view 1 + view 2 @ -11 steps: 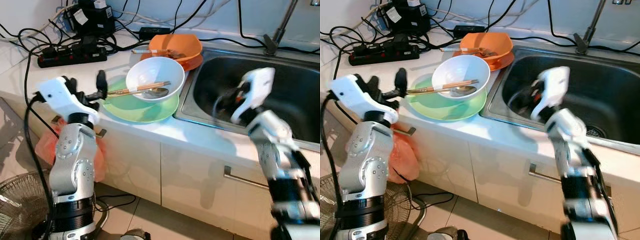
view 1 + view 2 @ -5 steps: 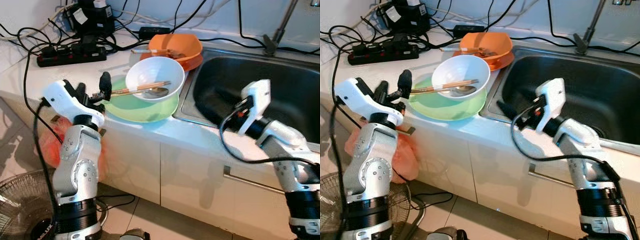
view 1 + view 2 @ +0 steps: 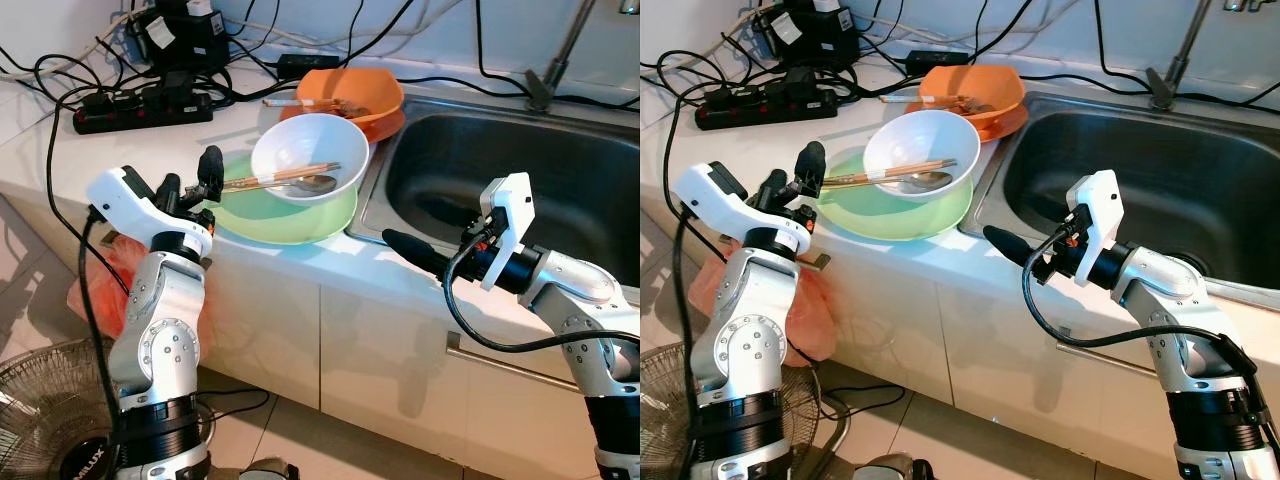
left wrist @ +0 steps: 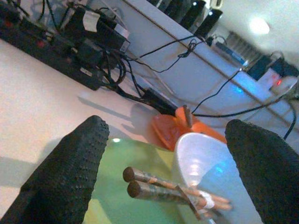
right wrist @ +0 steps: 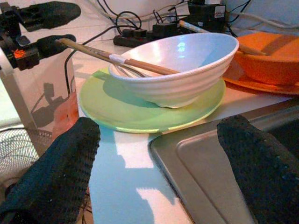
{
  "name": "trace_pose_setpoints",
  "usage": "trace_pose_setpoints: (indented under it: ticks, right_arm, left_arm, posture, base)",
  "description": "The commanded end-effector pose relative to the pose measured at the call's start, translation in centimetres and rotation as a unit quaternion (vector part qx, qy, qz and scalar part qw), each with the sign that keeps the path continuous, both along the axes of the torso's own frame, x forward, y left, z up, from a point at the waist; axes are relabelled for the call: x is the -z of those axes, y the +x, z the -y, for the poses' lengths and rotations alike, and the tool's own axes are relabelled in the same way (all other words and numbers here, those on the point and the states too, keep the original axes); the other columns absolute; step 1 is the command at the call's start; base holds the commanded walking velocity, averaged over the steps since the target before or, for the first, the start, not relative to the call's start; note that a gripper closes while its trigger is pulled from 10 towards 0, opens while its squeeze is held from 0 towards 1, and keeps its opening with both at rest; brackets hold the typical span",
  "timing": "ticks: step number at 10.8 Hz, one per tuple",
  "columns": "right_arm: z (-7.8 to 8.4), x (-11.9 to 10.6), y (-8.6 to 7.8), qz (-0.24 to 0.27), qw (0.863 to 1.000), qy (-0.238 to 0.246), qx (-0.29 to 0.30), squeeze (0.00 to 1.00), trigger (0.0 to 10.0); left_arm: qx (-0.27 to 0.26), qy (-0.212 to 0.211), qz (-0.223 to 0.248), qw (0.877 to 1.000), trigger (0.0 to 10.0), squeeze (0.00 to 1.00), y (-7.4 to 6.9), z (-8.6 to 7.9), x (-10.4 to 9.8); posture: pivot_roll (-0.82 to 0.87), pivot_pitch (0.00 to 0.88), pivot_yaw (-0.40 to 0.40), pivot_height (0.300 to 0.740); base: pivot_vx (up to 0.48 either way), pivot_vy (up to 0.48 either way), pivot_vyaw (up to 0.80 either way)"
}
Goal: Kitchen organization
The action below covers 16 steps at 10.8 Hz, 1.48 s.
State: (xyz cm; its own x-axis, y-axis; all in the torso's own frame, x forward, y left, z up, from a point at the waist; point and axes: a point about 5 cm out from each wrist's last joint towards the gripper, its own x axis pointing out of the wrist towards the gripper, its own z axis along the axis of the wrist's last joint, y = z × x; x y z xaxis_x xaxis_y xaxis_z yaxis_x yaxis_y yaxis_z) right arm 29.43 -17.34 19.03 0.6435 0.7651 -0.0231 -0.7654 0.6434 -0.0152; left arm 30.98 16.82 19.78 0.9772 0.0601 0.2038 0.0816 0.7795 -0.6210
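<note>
A white bowl (image 3: 310, 152) sits on a green plate (image 3: 272, 216) at the counter's front, left of the sink (image 3: 520, 170). Wooden chopsticks (image 3: 282, 176) and a metal spoon (image 3: 312, 184) lie across the bowl, handles pointing left. Behind it stands an orange bowl (image 3: 352, 90) on an orange plate. My left gripper (image 3: 190, 178) is open at the plate's left rim, and the chopstick ends (image 4: 133, 182) lie between its fingers, untouched. My right gripper (image 5: 159, 135) is open and low over the counter's front edge, right of the plate, pointing at the bowl (image 5: 180, 65).
A black power strip (image 3: 145, 108) and tangled cables cover the back left of the counter. The faucet (image 3: 548, 80) rises behind the sink. Below are white cabinet doors with a handle (image 3: 500, 362), an orange bag (image 3: 100, 290) and a floor fan (image 3: 40, 405).
My right arm has swung down from over the sink to the counter's front edge and now points left at the plate. My left gripper has edged slightly closer to the plate.
</note>
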Motion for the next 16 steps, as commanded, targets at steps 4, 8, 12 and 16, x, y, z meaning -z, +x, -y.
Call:
trace_pose_setpoints:
  ticks: [4, 8, 12, 16]
  right_arm:
    - [-0.5, 0.1, -0.5, -0.002, 1.0, -0.012, -0.02, 1.0, 10.0]
    - [-0.6, 0.2, -0.6, -0.004, 1.0, -0.011, -0.019, 1.0, 10.0]
    - [-0.7, 0.5, -0.5, -0.005, 1.0, -0.012, -0.02, 1.0, 10.0]
    - [-0.8, 0.5, -0.4, -0.005, 1.0, -0.01, -0.022, 1.0, 10.0]
  left_arm:
    - [0.081, -0.124, 0.005, 0.989, 6.9, 0.0, 1.0, 1.9, -0.5]
    - [0.081, -0.131, 0.004, 0.988, 10.0, 0.0, 1.2, 1.3, -0.6]
    - [0.072, -0.134, 0.017, 0.988, 0.0, 0.0, 1.2, 0.7, -0.9]
    - [0.11, -0.045, 0.062, 0.991, 10.0, 0.0, 0.9, 1.9, -3.4]
  posture:
    - [0.16, 0.032, 0.058, 0.74]
    - [0.16, 0.033, 0.059, 0.74]
    - [0.17, 0.034, 0.056, 0.74]
    - [0.17, 0.031, 0.051, 0.74]
  base:
    - [0.0, 0.0, 0.0]
    - [0.0, 0.0, 0.0]
    - [0.0, 0.0, 0.0]
    - [0.0, 0.0, 0.0]
